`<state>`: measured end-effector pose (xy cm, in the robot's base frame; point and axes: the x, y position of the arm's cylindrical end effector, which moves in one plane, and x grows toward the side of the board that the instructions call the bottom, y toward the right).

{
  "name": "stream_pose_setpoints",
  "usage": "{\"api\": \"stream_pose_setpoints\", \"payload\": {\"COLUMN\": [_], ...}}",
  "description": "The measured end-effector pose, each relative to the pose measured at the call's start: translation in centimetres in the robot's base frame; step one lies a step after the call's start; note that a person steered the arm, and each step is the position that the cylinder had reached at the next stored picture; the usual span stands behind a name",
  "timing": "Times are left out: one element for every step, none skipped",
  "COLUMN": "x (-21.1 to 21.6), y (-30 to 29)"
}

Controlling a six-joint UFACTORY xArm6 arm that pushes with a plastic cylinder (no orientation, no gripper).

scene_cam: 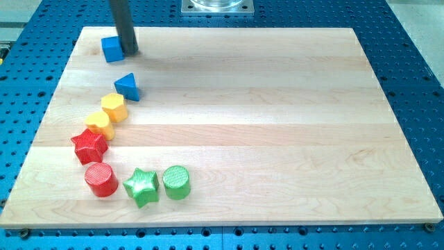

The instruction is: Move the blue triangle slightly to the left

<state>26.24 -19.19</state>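
One blue triangle point(127, 86), my tip point(130, 51) above

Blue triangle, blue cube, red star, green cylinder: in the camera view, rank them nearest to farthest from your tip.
1. Blue cube, right against my tip, on its left at the view's top left.
2. Blue triangle, just below the tip.
3. Red star, farther down the left edge.
4. Green cylinder, near the view's bottom.
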Motion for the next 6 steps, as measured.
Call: {"api": "stream_pose_setpoints", "payload": {"x": [0.0,1.3,5.6,10.7,13.2,13.7], "y": [-0.2,3.2,7.5,7.1,6.6,5.1]}}
